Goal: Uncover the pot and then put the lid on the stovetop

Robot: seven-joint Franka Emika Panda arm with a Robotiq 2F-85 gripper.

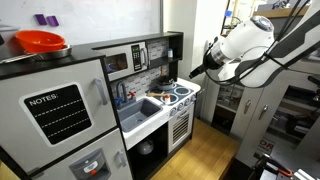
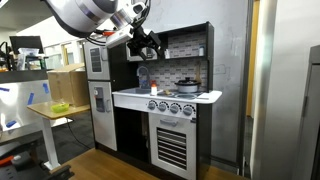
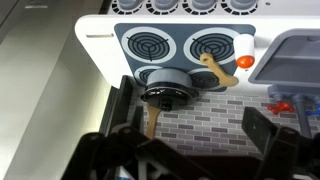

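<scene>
The small silvery-grey pot [image 3: 165,84] stands on the white stovetop [image 3: 100,45], over a rear burner ring by the brick back wall, with its lid on. It also shows in an exterior view [image 2: 187,86]. My gripper [image 3: 195,125] is open and empty. It hangs in the air well above the pot, with its dark fingers on either side of the picture. In both exterior views the gripper [image 1: 197,70] [image 2: 148,42] is high above the stovetop [image 1: 184,92] [image 2: 205,96], apart from the pot.
A wooden spoon [image 3: 214,70] and a small white bottle with an orange cap are on the stovetop beside the pot. The grey sink basin [image 1: 140,108] adjoins the stove. A microwave shelf [image 1: 128,60] overhangs the counter. A red-orange bowl [image 1: 40,42] sits atop the toy fridge.
</scene>
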